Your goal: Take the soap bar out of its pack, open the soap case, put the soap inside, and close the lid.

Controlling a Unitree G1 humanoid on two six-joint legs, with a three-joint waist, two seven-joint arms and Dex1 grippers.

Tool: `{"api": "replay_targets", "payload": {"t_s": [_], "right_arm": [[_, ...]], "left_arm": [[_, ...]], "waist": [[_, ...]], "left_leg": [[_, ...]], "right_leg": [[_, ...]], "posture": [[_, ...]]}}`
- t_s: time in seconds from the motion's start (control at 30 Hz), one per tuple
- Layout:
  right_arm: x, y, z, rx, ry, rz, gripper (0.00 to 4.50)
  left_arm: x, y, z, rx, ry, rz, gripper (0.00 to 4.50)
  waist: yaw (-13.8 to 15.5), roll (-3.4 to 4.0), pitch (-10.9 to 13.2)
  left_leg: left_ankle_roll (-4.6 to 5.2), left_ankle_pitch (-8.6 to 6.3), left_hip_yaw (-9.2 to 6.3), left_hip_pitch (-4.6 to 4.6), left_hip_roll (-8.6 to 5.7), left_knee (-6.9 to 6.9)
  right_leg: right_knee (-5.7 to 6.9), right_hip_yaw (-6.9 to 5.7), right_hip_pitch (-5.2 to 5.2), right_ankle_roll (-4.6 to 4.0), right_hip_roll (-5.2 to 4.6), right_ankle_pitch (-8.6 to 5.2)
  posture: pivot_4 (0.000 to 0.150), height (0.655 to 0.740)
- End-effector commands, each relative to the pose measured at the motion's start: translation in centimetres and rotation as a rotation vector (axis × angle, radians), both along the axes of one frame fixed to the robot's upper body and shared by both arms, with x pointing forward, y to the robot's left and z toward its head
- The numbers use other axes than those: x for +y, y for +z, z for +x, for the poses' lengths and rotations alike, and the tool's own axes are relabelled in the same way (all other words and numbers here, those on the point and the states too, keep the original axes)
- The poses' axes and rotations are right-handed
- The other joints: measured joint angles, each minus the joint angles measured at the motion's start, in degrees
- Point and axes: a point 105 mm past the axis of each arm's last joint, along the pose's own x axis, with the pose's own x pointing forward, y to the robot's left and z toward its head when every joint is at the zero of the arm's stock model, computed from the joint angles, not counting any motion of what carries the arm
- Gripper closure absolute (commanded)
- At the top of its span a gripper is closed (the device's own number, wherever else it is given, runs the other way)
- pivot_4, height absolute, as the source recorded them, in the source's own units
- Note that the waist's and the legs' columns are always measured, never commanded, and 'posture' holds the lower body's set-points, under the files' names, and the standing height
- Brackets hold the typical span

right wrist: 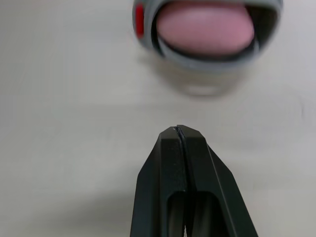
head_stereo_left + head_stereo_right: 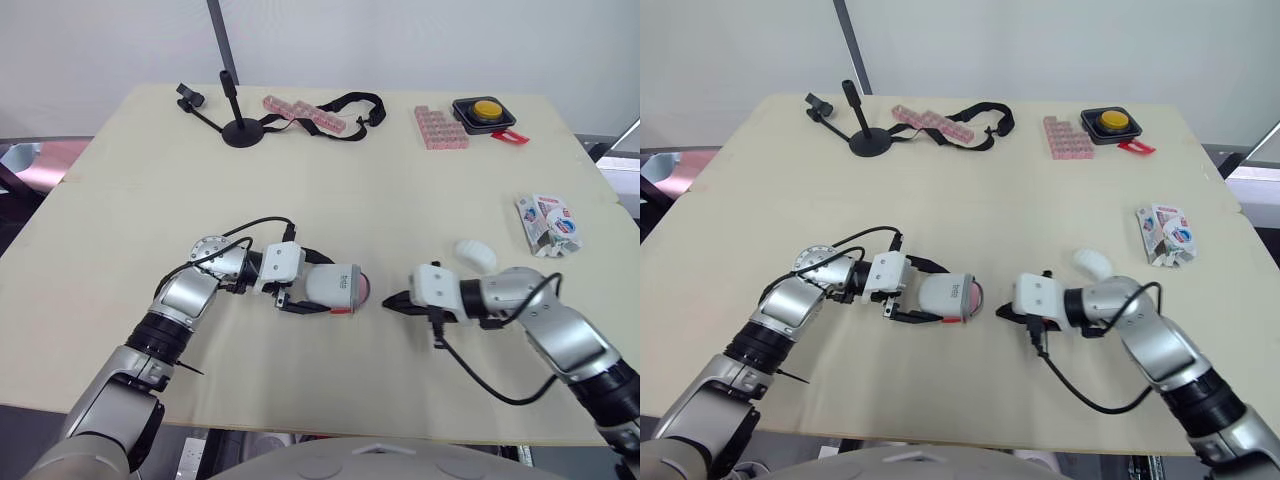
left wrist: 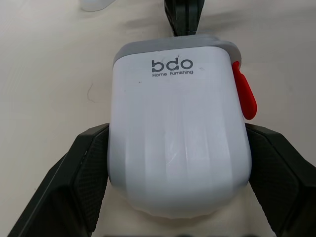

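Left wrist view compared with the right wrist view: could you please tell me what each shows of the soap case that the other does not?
Left wrist view: the white bdo-printed body of the soap case, clamped between the fingers of the left hand. Right wrist view: the case's grey-rimmed mouth with the pink soap inside. Both: the red latch, the right hand, shut and apart from the case, and the table.

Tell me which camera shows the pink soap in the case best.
The right wrist view: it looks straight into the open case at the soap. The eye views catch just a pink sliver at its end; in the left wrist view the case's white shell covers it.
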Motion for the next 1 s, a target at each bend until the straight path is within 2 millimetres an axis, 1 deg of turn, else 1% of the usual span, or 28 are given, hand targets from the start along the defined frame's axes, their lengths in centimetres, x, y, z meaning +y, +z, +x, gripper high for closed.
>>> {"api": "replay_targets", "payload": {"t_s": [0.03, 0.2, 0.27, 0.33, 0.47, 0.57, 0.67, 0.73, 0.9, 1.0], "right_arm": [[-1.5, 2.0, 0.0, 0.021, -0.049, 0.093, 4.48], [-2.5, 3.0, -1.3, 0.141, -0.072, 0.216, 4.48], [-2.7, 2.9, -2.1, 0.247, -0.096, 0.252, 3.96], [-2.5, 2.6, -3.4, 0.417, -0.122, 0.298, 3.40], [-2.0, 2.0, -4.5, 0.650, -0.212, 0.344, 2.01], [-1.8, 1.9, -4.5, 0.788, -0.301, 0.378, 1.06], [-1.4, 1.9, -3.5, 0.865, -0.391, 0.433, 0.05], [-1.0, 2.1, -3.0, 0.882, -0.412, 0.451, 0.02], [0.3, 3.0, -1.7, 0.885, -0.429, 0.518, 0.02], [0.9, 3.2, -1.0, 0.871, -0.440, 0.524, 0.02]], "left_arm": [[0.2, 1.5, 0.5, -0.068, 0.007, -0.043, 1.02], [-0.1, 2.1, 0.1, -0.119, 0.007, -0.088, 1.02], [-0.3, 2.2, -0.2, -0.177, -0.005, -0.097, 1.02], [-0.8, 2.6, -0.6, -0.223, -0.008, -0.130, 1.02], [-1.5, 3.4, -0.7, -0.288, 0.012, -0.189, 1.02], [-1.7, 3.9, -0.6, -0.335, 0.030, -0.212, 1.02], [-1.8, 4.3, -0.6, -0.387, 0.039, -0.233, 1.02], [-1.9, 4.5, -0.6, -0.414, 0.041, -0.240, 1.02], [-2.2, 4.4, -0.7, -0.415, 0.033, -0.243, 1.02], [-2.5, 4.6, -0.7, -0.401, 0.025, -0.253, 1.02]], "waist": [[-0.21, 0.00, 0.00], [-0.35, 0.00, 0.00], [-0.32, 0.00, 0.00], [-0.06, 0.01, 0.01], [0.30, 0.01, 0.00], [0.39, 0.02, 0.00], [0.27, 0.03, 0.00], [0.42, 0.03, 0.00], [1.05, 0.05, 0.01], [1.37, 0.06, 0.02]], "left_leg": [[0.00, 0.00, 0.00, 0.01, 0.00, 0.00], [0.00, 0.00, 0.00, 0.03, 0.01, -0.01], [0.01, 0.00, -0.01, 0.03, 0.01, 0.00], [0.01, 0.00, -0.03, 0.02, 0.00, -0.01], [0.02, -0.01, -0.09, 0.07, 0.01, -0.01], [0.01, 0.00, -0.09, 0.11, 0.01, 0.00], [-0.01, 0.00, -0.08, 0.14, 0.01, -0.03], [-0.01, 0.01, -0.08, 0.15, -0.01, -0.03], [-0.02, 0.00, -0.08, 0.12, -0.01, -0.04], [-0.02, 0.00, -0.07, 0.12, -0.01, -0.04]], "right_leg": [[0.00, 0.00, 0.00, 0.00, 0.01, 0.00], [-0.03, 0.00, 0.03, 0.00, 0.02, 0.00], [-0.03, -0.01, 0.04, 0.00, 0.01, 0.00], [-0.07, -0.02, 0.06, 0.00, 0.01, 0.00], [-0.16, -0.09, 0.17, 0.00, 0.01, 0.00], [-0.15, -0.08, 0.18, 0.00, 0.00, 0.00], [-0.15, -0.05, 0.19, 0.00, 0.02, 0.00], [-0.15, -0.05, 0.19, 0.00, 0.01, 0.00], [-0.18, -0.07, 0.17, 0.00, 0.01, 0.00], [-0.17, -0.07, 0.16, 0.00, 0.00, 0.00]], "posture": [[0.150, 0.7395], [0.150, 0.7395], [0.150, 0.7395], [0.150, 0.7395], [0.150, 0.7395], [0.150, 0.7395], [0.150, 0.7395], [0.150, 0.7395], [0.150, 0.7395], [0.150, 0.7395]]}}
